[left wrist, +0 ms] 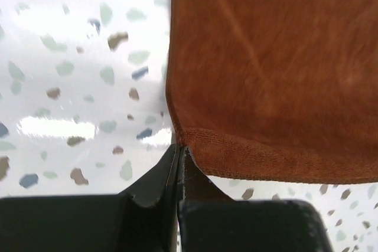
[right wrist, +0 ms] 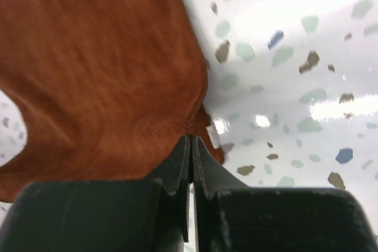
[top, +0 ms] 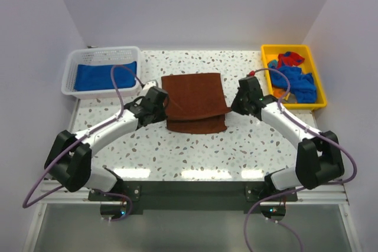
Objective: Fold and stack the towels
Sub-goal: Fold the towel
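Note:
A rust-brown towel [top: 195,101] lies in the middle of the table, its near part doubled over. My left gripper [top: 166,104] is shut on the towel's left near corner; the left wrist view shows the towel [left wrist: 271,69] hanging from the pinched tips of the gripper [left wrist: 180,149]. My right gripper [top: 231,108] is shut on the right near corner, with the cloth [right wrist: 100,69] held at its closed tips [right wrist: 193,138]. Blue towels [top: 106,77] lie in the white basket [top: 72,63]. More towels, blue, red and orange [top: 293,75], are heaped in the yellow tray [top: 321,84].
The basket stands at the back left and the tray at the back right of the speckled table [top: 195,157]. White walls close in the back and both sides. Purple cables [top: 121,95] loop over both arms.

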Controlling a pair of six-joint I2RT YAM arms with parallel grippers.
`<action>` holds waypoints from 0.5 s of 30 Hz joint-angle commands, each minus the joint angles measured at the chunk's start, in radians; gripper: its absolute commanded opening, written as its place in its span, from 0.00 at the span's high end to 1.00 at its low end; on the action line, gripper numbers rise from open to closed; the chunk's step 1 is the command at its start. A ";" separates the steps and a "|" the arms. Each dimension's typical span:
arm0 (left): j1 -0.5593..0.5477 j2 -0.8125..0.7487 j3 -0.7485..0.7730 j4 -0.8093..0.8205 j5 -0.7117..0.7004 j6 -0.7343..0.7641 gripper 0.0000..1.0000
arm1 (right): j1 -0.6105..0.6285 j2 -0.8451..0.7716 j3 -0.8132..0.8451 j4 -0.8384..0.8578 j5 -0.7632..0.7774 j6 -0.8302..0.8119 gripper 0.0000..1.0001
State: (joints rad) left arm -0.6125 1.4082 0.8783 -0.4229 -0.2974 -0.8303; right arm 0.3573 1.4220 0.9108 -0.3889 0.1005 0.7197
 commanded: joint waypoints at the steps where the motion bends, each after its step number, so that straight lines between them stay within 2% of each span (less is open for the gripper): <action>1: 0.066 -0.003 0.115 -0.033 -0.028 0.103 1.00 | -0.014 -0.008 0.123 -0.048 0.054 -0.040 1.00; 6: 0.157 0.106 0.302 -0.030 0.038 0.200 1.00 | -0.052 0.113 0.339 -0.039 0.028 -0.046 1.00; 10: 0.212 0.269 0.572 -0.040 0.064 0.266 1.00 | -0.069 0.294 0.561 -0.025 0.010 -0.066 1.00; 15: 0.286 0.440 0.881 -0.048 0.144 0.321 1.00 | -0.089 0.436 0.807 0.090 0.001 -0.101 1.00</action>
State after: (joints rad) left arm -0.3717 1.7954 1.6051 -0.4839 -0.2127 -0.5812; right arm 0.2810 1.8194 1.5909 -0.3927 0.1089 0.6582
